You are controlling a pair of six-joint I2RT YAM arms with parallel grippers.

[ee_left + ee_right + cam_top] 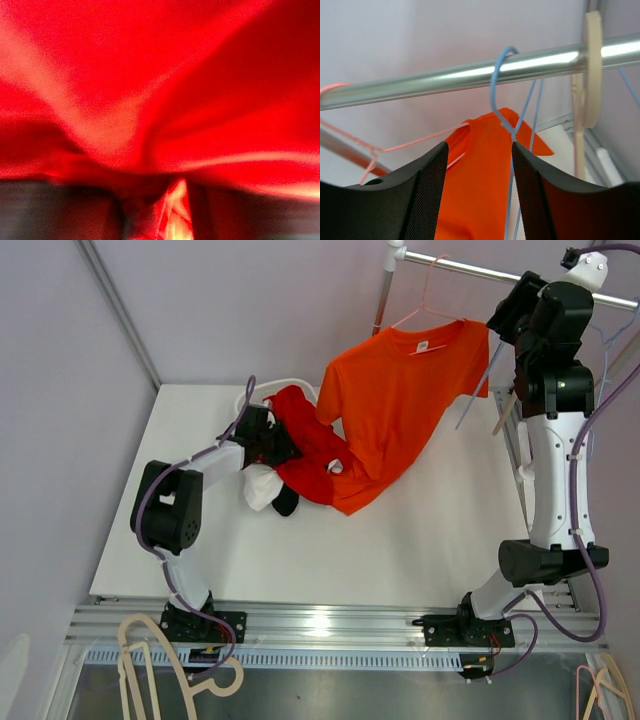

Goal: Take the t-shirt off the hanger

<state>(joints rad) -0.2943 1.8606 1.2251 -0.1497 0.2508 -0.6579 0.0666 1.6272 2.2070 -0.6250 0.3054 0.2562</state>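
The left pincer (268,440) opens in the red cloth beside the t-shirt (400,400), near the surface (420,550) far edge. The right pincer (479,150) gapes wide, empty, beside the rail (445,80).

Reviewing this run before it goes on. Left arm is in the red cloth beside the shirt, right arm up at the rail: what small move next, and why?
Probably ease the right gripper toward the pink hanger to steady it. Its jaws are open and empty, the t-shirt hangs on that hanger, and the left gripper is opening in the red cloth beside it.
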